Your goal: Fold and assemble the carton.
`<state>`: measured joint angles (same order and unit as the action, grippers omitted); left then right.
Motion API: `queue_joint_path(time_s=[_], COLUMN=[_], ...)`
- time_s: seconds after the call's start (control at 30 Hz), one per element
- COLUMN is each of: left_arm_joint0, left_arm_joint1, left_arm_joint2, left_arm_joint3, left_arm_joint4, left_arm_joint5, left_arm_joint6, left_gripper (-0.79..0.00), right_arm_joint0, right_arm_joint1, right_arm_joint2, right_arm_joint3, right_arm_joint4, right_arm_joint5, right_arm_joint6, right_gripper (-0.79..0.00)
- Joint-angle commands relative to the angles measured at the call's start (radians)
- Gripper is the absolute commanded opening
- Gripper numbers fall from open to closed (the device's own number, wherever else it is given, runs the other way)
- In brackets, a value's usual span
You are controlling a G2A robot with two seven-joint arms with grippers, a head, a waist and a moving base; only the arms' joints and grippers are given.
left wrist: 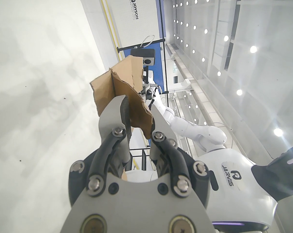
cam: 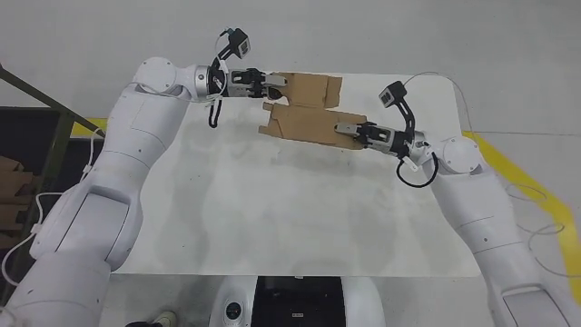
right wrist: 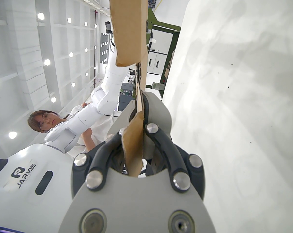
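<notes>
One grip: left claw point(cam: 275, 80) is part open around an end of the carton point(cam: 304, 120), right claw clamps the other over the counter point(cam: 272, 209). Probably light, floppy and easily torn; best held near the creases.

carton point(cam: 307, 109) over table point(cam: 300, 227), between left gripper point(cam: 275, 82) and right gripper point(cam: 345, 129)

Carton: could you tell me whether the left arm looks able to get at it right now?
Seemingly yes: the left gripper is part open around one end of the carton, with nothing in between.
</notes>
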<state>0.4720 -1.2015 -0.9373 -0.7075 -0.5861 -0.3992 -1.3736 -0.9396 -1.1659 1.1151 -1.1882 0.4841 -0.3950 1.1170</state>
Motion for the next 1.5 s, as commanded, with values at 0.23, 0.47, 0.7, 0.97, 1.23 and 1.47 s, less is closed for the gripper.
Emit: queue_joint_path(time_s=[0.23, 0.47, 0.7, 0.97, 1.23, 1.47], left_arm_joint0=[-0.011, -0.017, -0.025, -0.026, -0.022, -0.015], left_arm_joint1=[-0.009, -0.014, -0.019, -0.025, -0.026, -0.023], left_arm_joint2=[0.008, 0.01, 0.008, 0.008, -0.009, -0.031], left_arm_joint3=[0.023, 0.032, 0.034, 0.037, 0.037, 0.028], left_arm_joint4=[0.029, 0.05, 0.058, 0.061, 0.024, -0.009], left_arm_joint5=[0.01, 0.013, 0.011, 0.011, 0.011, 0.021], left_arm_joint6=[0.031, 0.048, 0.055, 0.055, 0.022, -0.022], left_gripper=[-0.699, -0.665, -0.708, -0.785, -0.785, -0.785], right_arm_joint0=[0.004, 0.012, 0.018, 0.018, 0.019, 0.036], right_arm_joint1=[0.001, 0.0, -0.001, -0.002, 0.001, 0.006], right_arm_joint2=[0.009, 0.011, 0.006, 0.006, 0.021, 0.05], right_arm_joint3=[0.01, 0.019, 0.022, 0.025, 0.041, 0.075], right_arm_joint4=[0.003, 0.006, 0.004, 0.0, -0.016, -0.039], right_arm_joint5=[0.002, -0.002, -0.003, -0.006, 0.0, -0.018], right_arm_joint6=[-0.008, -0.005, 0.002, -0.006, -0.04, -0.076], right_gripper=[-0.785, -0.785, -0.785, -0.785, -0.225, -0.382])
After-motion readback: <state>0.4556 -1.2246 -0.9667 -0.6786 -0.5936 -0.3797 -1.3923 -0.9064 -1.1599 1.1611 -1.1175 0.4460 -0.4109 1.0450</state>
